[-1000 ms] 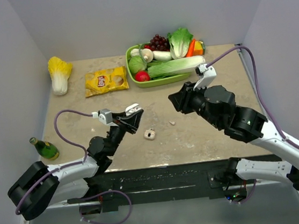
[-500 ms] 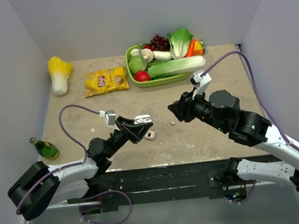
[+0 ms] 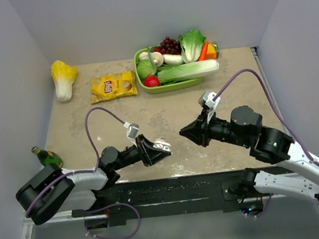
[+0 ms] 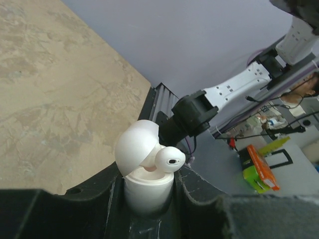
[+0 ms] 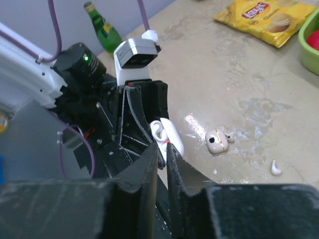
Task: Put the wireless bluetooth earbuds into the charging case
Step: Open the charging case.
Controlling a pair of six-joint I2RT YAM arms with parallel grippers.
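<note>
Clamping the open white oval plastic charging case [image 4: 135, 149], your left gripper [image 3: 156, 150] has carried it toward your narrowed right gripper [image 5: 162, 150], load untellable, for insertion.

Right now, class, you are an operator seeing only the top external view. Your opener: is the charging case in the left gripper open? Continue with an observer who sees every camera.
Observer: Yes. In the left wrist view the left gripper clamps the charging case with its lid swung up.
Operator: Is an earbud inside?
Observer: One earbud sticks up above the rim, not sunk in.
Operator: Anything loose nearby?
Observer: The right wrist view shows a small white piece on the table.
</note>
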